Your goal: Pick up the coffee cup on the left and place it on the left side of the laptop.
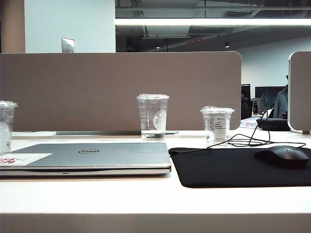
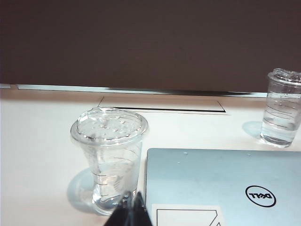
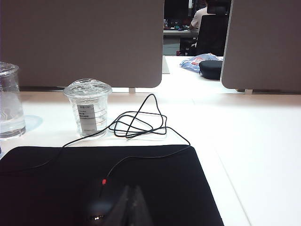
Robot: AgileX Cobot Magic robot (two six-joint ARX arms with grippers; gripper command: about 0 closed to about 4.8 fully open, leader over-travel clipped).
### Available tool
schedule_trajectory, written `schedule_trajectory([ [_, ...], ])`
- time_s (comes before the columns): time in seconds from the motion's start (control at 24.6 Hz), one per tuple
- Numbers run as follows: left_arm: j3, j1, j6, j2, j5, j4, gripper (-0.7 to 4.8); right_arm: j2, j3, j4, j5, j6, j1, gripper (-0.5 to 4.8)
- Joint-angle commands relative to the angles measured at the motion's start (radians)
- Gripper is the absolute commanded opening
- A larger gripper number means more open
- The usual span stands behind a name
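**Clear, silver, black on white**

We see a clear coffee cup with black printed lines, a silver-grey laptop bearing a dark round logo, a black mouse pad, a white table, and dark left gripper tips.

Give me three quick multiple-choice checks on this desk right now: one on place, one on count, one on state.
1. The coffee cup stands: A) beside the laptop, on the desk; B) on its lid; C) on the mouse pad.
2. Lidded clear cups in the exterior view: A) one; B) three; C) five.
3. The left claw is: A) shut, empty; B) gripping the cup; C) wide open.

Answers: 1 A, the left wrist view shows it on bare desk by the laptop's edge. 2 B, three visible. 3 A, fingertips meet, short of the cup.
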Motion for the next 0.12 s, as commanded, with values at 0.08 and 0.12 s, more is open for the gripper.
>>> schedule_trajectory([
  [0.08, 0.004, 0.001, 0.007, 0.0, 0.0, 0.013, -0.06, -0.002, -0.006, 0.013, -0.002, -0.003, 0.0, -0.03],
  [0.12, 0.004, 0.001, 0.007, 0.0, 0.0, 0.013, -0.06, -0.002, -0.006, 0.013, -0.001, -0.003, 0.0, -0.03],
])
